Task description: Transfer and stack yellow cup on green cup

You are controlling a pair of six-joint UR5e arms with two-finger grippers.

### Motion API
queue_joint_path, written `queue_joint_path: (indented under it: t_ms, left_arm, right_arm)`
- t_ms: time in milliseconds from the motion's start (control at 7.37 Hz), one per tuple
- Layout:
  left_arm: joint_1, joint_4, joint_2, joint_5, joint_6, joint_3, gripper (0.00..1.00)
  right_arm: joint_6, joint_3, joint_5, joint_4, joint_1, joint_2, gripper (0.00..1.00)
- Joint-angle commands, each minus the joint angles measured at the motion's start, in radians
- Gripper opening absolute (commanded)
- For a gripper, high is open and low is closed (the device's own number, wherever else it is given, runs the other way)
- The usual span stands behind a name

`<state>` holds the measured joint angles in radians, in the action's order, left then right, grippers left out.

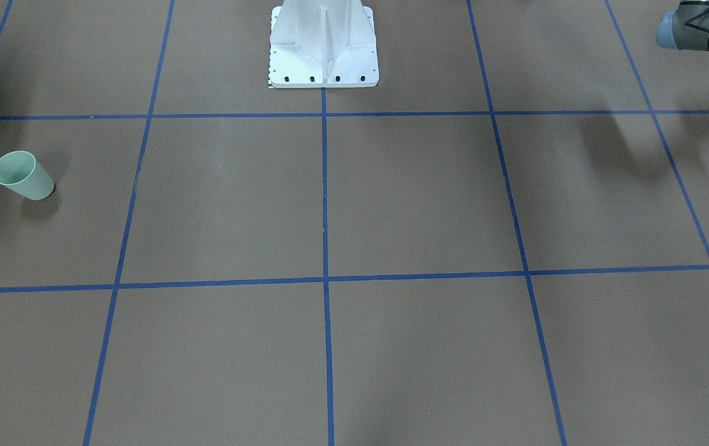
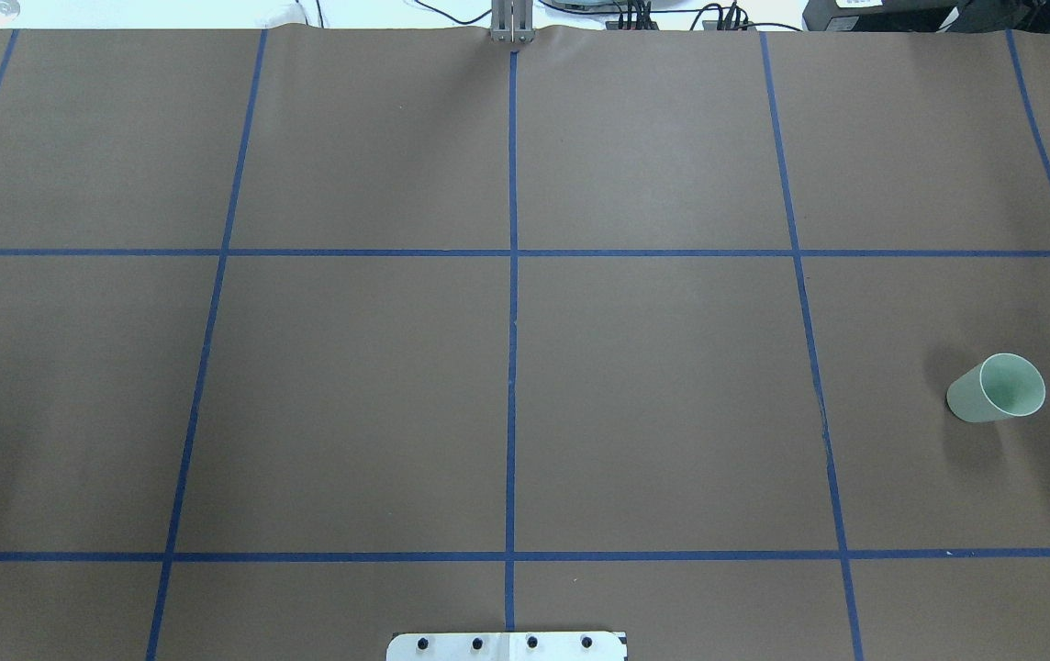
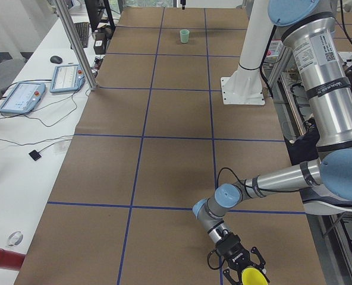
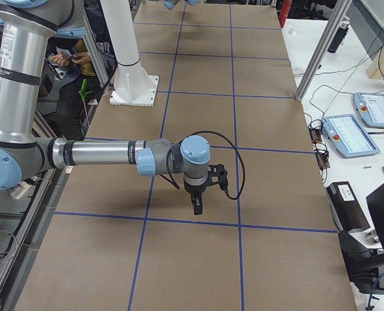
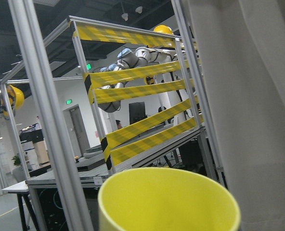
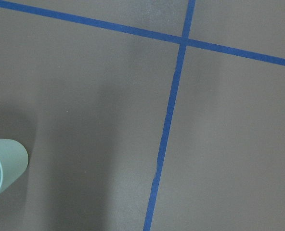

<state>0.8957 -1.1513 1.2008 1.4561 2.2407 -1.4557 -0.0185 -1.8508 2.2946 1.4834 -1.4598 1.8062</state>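
The green cup point(image 2: 996, 388) stands upright on the brown table at the robot's right; it also shows in the front view point(image 1: 23, 176), far off in the left side view point(image 3: 184, 35), and at the lower left edge of the right wrist view point(image 6: 0, 168). The yellow cup point(image 5: 169, 204) fills the bottom of the left wrist view, rim close to the camera. In the left side view the left gripper point(image 3: 242, 267) is at the yellow cup point(image 3: 252, 276), low at the table's near end. The right gripper point(image 4: 197, 206) points down above the table. The left gripper holds the yellow cup; the right is open and empty.
Blue tape lines point(image 2: 513, 303) divide the table into squares. The white robot base point(image 1: 323, 46) stands at the robot's edge. An aluminium post point(image 3: 75, 41) and tablets point(image 3: 69, 77) stand along the far side. The left arm's wrist point(image 1: 701, 28) shows at the front view's corner.
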Motion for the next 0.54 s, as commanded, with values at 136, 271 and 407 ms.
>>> queue_joint_path:
  t_ms: [136,271,407]
  left_arm:
    - [0.142,-0.215,0.043,-0.256,-0.186,0.0,0.32]
    - [0.153,-0.275,0.057,-0.284,-0.237,0.0,0.32]
    - [0.154,-0.344,0.072,-0.298,-0.292,0.0,0.32]
  right_arm:
    - [0.0,-0.005,0.0,0.0,-0.001,-0.018,1.0]
    - [-0.001,-0.005,0.0,0.0,-0.001,-0.031,1.0]
    - [-0.001,-0.005,0.0,0.0,-0.001,-0.045,1.0]
